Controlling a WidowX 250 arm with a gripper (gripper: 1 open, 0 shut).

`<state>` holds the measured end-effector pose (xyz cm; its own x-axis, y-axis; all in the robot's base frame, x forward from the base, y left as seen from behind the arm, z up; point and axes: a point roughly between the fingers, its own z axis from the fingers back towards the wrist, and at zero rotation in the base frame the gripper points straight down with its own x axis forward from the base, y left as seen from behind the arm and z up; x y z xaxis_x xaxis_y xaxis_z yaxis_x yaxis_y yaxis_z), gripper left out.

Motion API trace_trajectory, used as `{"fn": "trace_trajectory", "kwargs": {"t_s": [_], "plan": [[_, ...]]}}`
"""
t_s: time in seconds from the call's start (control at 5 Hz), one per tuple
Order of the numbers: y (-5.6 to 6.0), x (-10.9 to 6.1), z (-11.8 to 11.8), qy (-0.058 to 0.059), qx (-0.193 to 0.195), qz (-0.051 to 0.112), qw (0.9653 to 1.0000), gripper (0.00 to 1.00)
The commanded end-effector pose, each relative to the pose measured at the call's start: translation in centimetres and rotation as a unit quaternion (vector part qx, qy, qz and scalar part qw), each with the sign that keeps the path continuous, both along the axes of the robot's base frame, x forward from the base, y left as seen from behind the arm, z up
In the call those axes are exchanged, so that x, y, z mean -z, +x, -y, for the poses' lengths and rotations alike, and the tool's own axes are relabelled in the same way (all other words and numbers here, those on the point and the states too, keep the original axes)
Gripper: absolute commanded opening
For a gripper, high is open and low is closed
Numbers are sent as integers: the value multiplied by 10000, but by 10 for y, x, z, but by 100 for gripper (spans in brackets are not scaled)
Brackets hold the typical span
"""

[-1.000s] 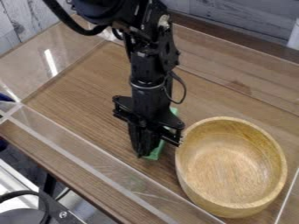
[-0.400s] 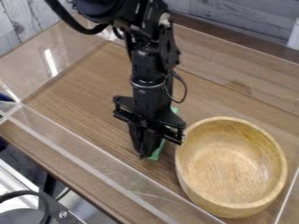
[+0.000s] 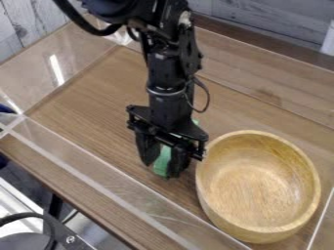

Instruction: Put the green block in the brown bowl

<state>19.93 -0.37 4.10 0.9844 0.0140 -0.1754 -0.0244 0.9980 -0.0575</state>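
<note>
The green block (image 3: 162, 161) rests on the wooden table just left of the brown bowl (image 3: 259, 185), not inside it. My gripper (image 3: 163, 162) points down over the block with its black fingers (image 3: 144, 154) spread to either side, open, the block showing between them. The bowl is a wide, light-brown wooden dish with a thick rim, and its hollow is empty. The block's lower end is partly hidden by the fingers.
A clear plastic wall (image 3: 92, 181) runs along the table's front edge, close to the gripper. The wooden tabletop (image 3: 92, 107) stretches to the left and back. The black arm (image 3: 167, 59) rises above the gripper.
The fingers have spread apart from the green block, which now shows more fully between them. The arm itself has stayed in place.
</note>
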Motion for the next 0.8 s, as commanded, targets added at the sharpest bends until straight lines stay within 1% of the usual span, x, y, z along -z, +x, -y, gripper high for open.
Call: {"fn": "trace_trajectory", "kwargs": {"t_s": [0.0,0.2,0.4,0.6], "plan": [[12,-10,-1,-8,-2,222,9998,0],[12,-9,-2,-31,-6,186,9998,0],[12,-9,-3,-18,-4,142,9999,100],[12,-8,-4,-11,-9,102,9999,100]]}}
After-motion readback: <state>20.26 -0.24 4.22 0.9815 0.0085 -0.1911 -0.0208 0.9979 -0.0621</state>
